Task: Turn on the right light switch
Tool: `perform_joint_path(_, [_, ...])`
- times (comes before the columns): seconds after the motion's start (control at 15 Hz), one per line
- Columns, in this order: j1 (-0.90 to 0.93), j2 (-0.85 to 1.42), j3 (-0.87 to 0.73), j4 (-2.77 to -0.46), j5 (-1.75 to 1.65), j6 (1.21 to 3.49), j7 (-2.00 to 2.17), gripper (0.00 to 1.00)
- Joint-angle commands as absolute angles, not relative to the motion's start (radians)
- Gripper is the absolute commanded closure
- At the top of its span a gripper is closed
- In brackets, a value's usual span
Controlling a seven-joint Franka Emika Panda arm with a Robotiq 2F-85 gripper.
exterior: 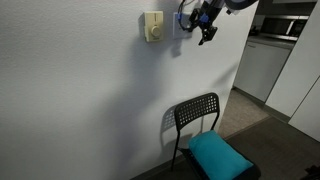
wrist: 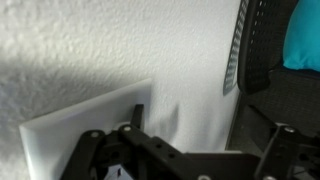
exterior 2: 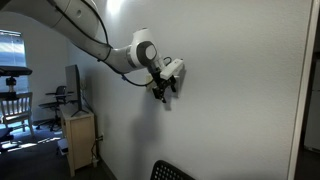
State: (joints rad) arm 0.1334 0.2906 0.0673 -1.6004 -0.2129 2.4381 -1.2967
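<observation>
"Up against the wall in the wrist view, what do you make out?" Ana asks.

"The right light switch. Its white plate fills the lower left, and a small toggle stands out of it. The gripper linkage crosses the bottom edge, just beside the plate. The linkage sits wide apart, so the pincer is spread. A black chair with a teal cushion shows off to the side."

"And in an exterior view?"

"The gripper is at the wall just beside the cream-yellow knob plate and covers most of the switch. The chair stands below. The jaws are too small to read."

"And in an exterior view from along the wall?"

"The arm stretches in from the upper left. The gripper is touching the wall or just off it, I cannot tell which. The switch is hidden behind it."

"Which step, then?"

"I judge the approach is done and the press is at hand. The next move calls for a short, fine fingertip nudge on the toggle."
</observation>
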Motion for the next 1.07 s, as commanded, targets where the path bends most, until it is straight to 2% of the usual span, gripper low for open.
perform_joint_path(0.0, [0.120,0.293,0.077,-1.548,-0.257,2.431,-1.277,0.00])
perform_joint_path(1.0, [0.120,0.240,0.087,-1.586,-0.273,2.378,-1.287,0.00])
